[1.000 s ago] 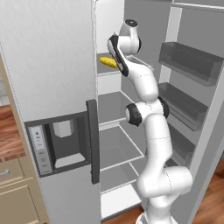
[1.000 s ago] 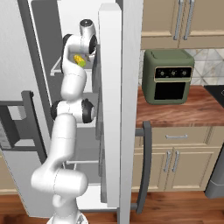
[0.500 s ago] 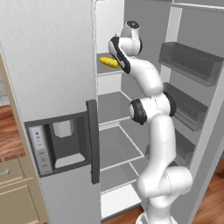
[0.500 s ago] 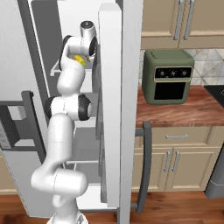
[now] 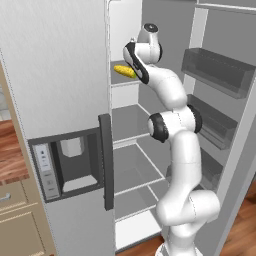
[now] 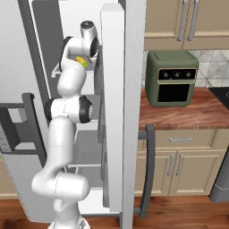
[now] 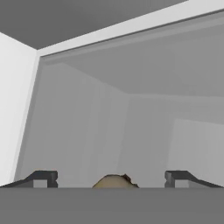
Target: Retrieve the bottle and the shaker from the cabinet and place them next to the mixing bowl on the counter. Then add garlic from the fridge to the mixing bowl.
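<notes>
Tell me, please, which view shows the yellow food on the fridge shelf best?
The left base view: the yellow food lies on an upper fridge shelf, partly behind the arm. The right base view shows a small yellow patch. The hand view gives no yellow, only a tan lump between the open gripper.

The arm (image 5: 177, 150) has glossy white rounded segments with black bands at each joint and a grey-capped top; fingertips (image 7: 43, 178) are dark grey.

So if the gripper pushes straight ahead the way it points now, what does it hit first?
Probably the small tan rounded lump low between the open gripper's dark fingertips; beyond it, the grey-silver fridge's grey see-through shelf. Depth is unclear.
</notes>
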